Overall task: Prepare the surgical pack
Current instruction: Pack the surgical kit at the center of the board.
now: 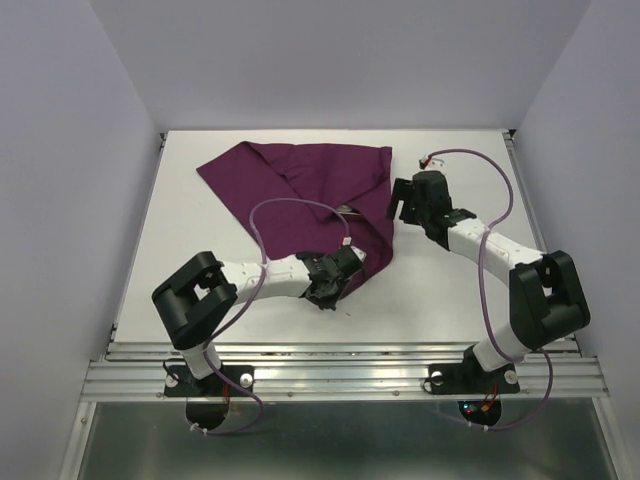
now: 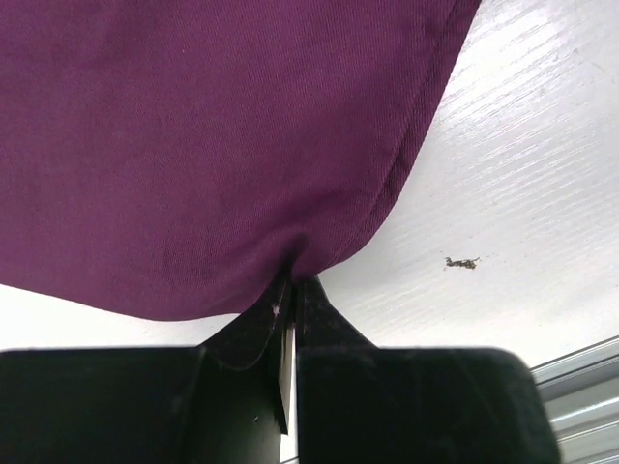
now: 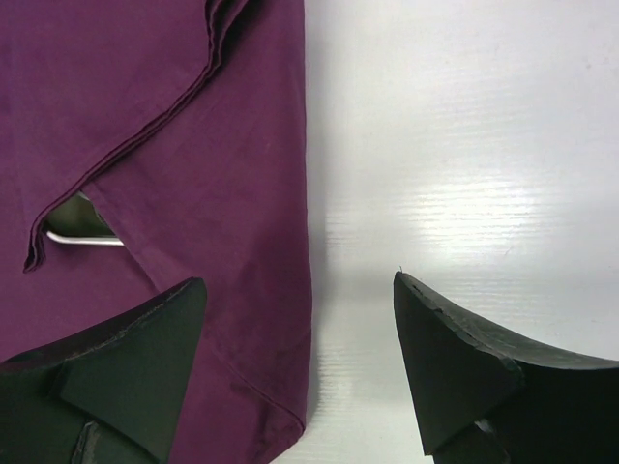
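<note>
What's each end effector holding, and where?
The left end effector pinches the purple cloth by its near corner hem; the right end effector is open, holding nothing.

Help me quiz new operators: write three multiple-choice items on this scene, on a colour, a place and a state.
1. What colour is the large cloth wrap? A green; B deep purple; C white.
2. Where does the silver steel tray show? A on top of the wrap; B through a gap between the wrap's folds; C nowhere.
3. How is the left gripper? A wide open; B out of view; C shut on the wrap's hem.
Answers: B, it is purple in all views; B, its rim peeks between folds; C, it pinches the bunched hem.
</note>
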Tool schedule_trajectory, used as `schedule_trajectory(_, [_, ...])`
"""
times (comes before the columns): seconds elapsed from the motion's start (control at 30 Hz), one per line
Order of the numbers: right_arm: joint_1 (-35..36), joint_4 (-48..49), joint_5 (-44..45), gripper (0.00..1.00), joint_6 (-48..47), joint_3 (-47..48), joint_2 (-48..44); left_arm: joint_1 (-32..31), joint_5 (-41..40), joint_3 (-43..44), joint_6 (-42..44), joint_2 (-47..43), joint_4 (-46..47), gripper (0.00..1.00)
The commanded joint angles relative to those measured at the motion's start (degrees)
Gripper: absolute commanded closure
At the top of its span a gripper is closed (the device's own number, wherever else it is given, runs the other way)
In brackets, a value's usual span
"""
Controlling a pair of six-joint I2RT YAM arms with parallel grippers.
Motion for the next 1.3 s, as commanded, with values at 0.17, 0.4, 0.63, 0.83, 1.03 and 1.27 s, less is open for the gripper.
schedule_trajectory(0.17, [-4.66, -0.16, -11.73, 0.20, 2.15, 6.62, 8.07, 0.01, 0.34, -4.36, -2.67, -8.08, 1.96, 1.00])
schedule_trajectory(0.4, [-5.19, 1.50, -17.01, 0.23, 4.78, 12.26, 14.67, 0.01, 2.28, -4.98, -4.52, -10.98, 2.66, 1.00])
schedule_trajectory(0.63, [-5.19, 4.06, -14.73, 0.23, 6.81, 12.79, 14.14, -0.08, 4.38, -8.84, -4.96, -17.31, 2.84, 1.00])
schedule_trajectory(0.83, [-5.19, 5.46, -9.38, 0.23, 6.98, 10.25, 10.28, -2.71, 3.95, -10.52, -10.13, -27.04, -0.49, 1.00])
schedule_trajectory(1.03, [-5.19, 6.61, -8.92, 0.22, 6.11, 13.30, 11.67, -2.81, 1.84, -11.13, -13.14, -31.64, -2.25, 1.00])
schedule_trajectory(1.27, [-5.19, 3.27, -12.70, 0.26, 1.81, 26.65, 19.58, -3.24, 5.43, -11.66, -16.03, -33.74, -5.42, 1.00])
